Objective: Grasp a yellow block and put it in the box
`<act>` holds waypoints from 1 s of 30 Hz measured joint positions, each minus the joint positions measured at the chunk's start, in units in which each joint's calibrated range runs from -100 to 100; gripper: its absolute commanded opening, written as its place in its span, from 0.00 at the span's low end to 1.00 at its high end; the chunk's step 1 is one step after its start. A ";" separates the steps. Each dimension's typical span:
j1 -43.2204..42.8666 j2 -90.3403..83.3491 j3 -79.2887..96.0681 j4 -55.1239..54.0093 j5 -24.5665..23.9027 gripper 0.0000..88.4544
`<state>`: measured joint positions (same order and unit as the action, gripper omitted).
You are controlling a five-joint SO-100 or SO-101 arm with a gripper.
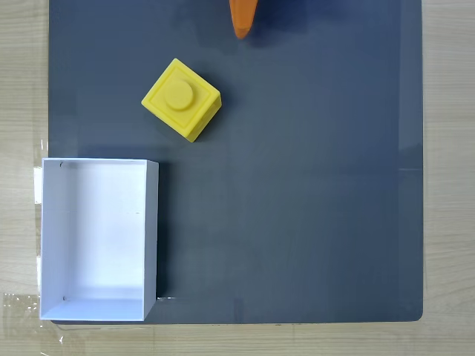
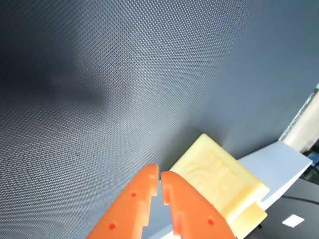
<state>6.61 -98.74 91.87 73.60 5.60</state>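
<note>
The yellow block (image 1: 182, 99), a cube with one round stud on top, rests on the dark mat, turned at an angle. Below it in the fixed view lies the white open box (image 1: 152, 230), with nothing inside. My orange gripper (image 1: 242, 27) pokes in at the top edge of the fixed view, up and to the right of the block and apart from it. In the wrist view the gripper (image 2: 160, 175) has its fingertips almost touching, shut on nothing, with the block (image 2: 214, 172) just behind and to the right and the box (image 2: 284, 162) past it.
A dark grey mat (image 1: 312, 185) covers most of a light wooden table (image 1: 22, 89). The mat's right half is bare. Clear tape (image 1: 22, 308) holds the mat's lower left corner.
</note>
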 measured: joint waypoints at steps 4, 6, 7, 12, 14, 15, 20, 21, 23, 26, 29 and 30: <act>0.00 0.00 0.00 0.00 0.00 0.01; 0.00 0.00 0.00 0.00 0.00 0.01; 0.00 0.00 0.00 0.00 0.05 0.01; -0.09 1.10 0.00 -0.43 0.05 0.01; -0.09 3.62 -0.72 -2.16 0.11 0.01; -0.09 6.32 -1.72 -4.15 0.05 0.01; -0.09 19.89 -9.67 -13.59 0.05 0.01; -0.09 23.01 -11.92 -14.54 0.05 0.01; -0.18 29.33 -16.98 -15.32 -0.16 0.01; -1.35 38.35 -26.11 -15.32 -2.54 0.01; -1.17 46.19 -36.77 -14.37 -6.92 0.02; -1.17 48.63 -40.47 -13.85 -8.56 0.02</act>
<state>5.44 -50.11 51.40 59.76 -2.96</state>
